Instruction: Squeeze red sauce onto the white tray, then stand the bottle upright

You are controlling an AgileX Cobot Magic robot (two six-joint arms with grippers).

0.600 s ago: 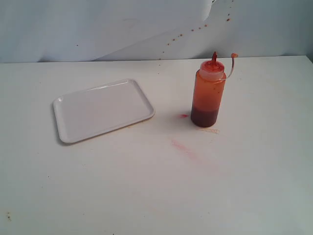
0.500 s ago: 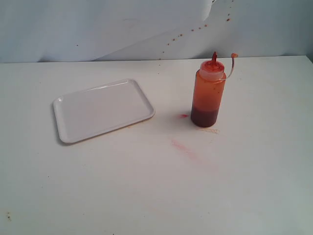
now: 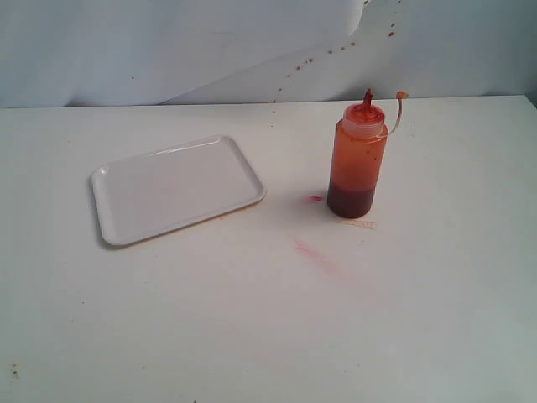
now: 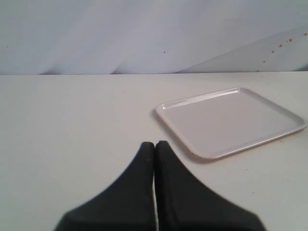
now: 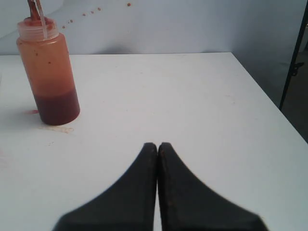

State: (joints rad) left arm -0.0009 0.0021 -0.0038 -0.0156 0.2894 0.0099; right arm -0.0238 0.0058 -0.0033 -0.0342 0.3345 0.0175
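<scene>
Both pincers, left gripper (image 4: 154,144) and right gripper (image 5: 157,145), sit pressed closed, holding nothing and outside the exterior view, while one bottle (image 3: 357,164), its nozzle tip cropped in the right wrist view, stands upright on the table (image 3: 252,336), apart from one white tray (image 3: 176,189).

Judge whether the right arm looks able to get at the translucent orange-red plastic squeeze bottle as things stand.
Probably yes. The bottle stands upright in the open, and only white table lies between it and the right arm's shut fingers, which must open first.
</scene>
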